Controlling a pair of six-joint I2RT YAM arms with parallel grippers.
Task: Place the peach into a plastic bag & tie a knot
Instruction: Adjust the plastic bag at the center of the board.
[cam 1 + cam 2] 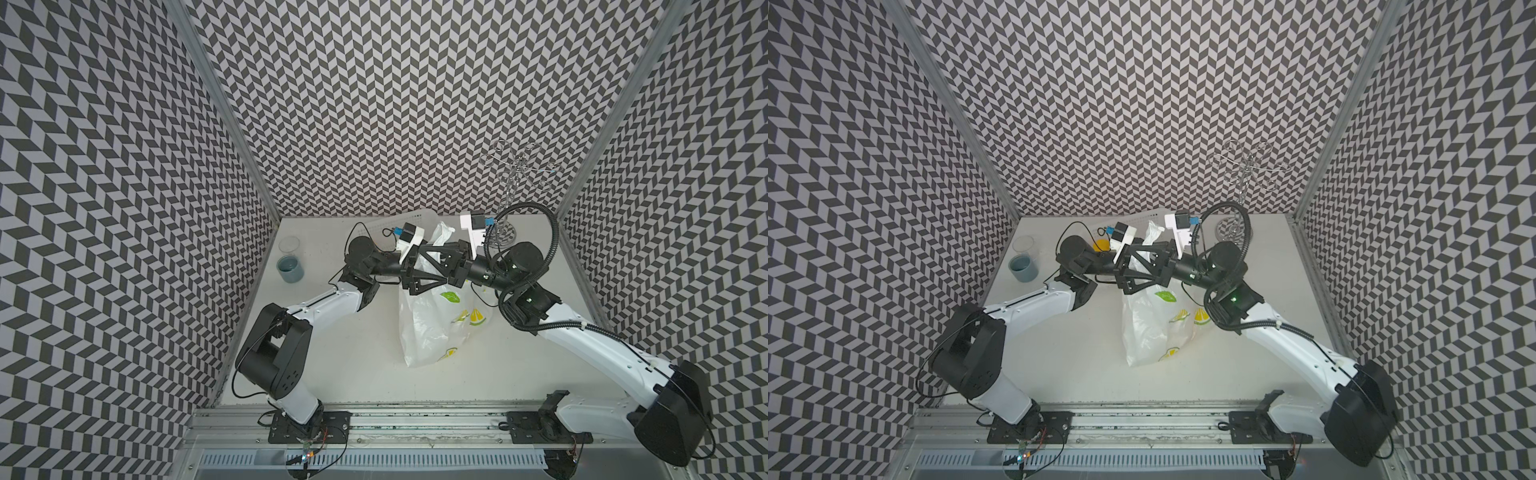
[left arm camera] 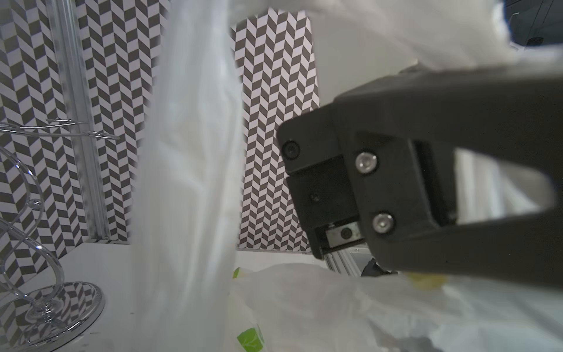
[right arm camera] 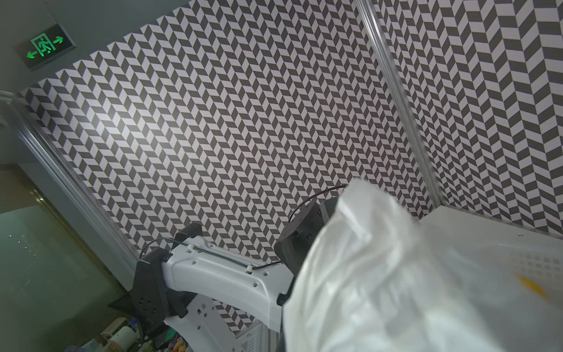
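White tabletop (image 1: 353, 353), both top views: plastic bag (image 1: 428, 328) stands at the centre, its top raised. Left gripper (image 1: 436, 268) is spread beside that top. Right gripper (image 1: 451, 262) is closed, pinching it. Left wrist view: bag film hangs close. Right wrist view: film hides the fingertips.

white lemon-printed plastic bag (image 1: 419, 328), black-and-white chevron walls (image 1: 374, 104)

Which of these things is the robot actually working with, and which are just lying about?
For the job: plastic bag; the peach I cannot pick out.
Lying about: white basket holding something orange, glass beaker, wire stand.
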